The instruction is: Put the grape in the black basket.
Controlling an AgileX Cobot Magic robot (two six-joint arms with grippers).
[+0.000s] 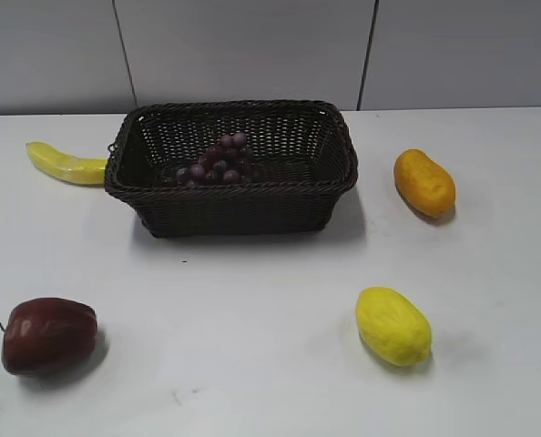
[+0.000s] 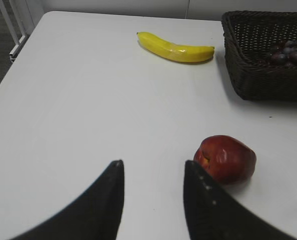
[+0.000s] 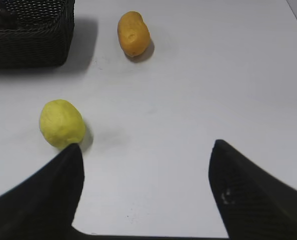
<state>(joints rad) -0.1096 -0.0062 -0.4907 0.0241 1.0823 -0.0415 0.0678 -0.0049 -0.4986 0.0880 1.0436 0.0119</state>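
The grape, a bunch of small dark purple-red balls, lies inside the black basket, a dark woven rectangle at the back middle of the white table. The grape also shows in the left wrist view, inside the basket, and at the top left corner of the right wrist view, in the basket. Neither gripper shows in the exterior view. My left gripper is open and empty above the table, left of a red apple. My right gripper is open and empty above bare table.
A dark red apple lies at the front left. A banana lies left of the basket. A yellow lemon-like fruit sits at the front right, an orange fruit to the basket's right.
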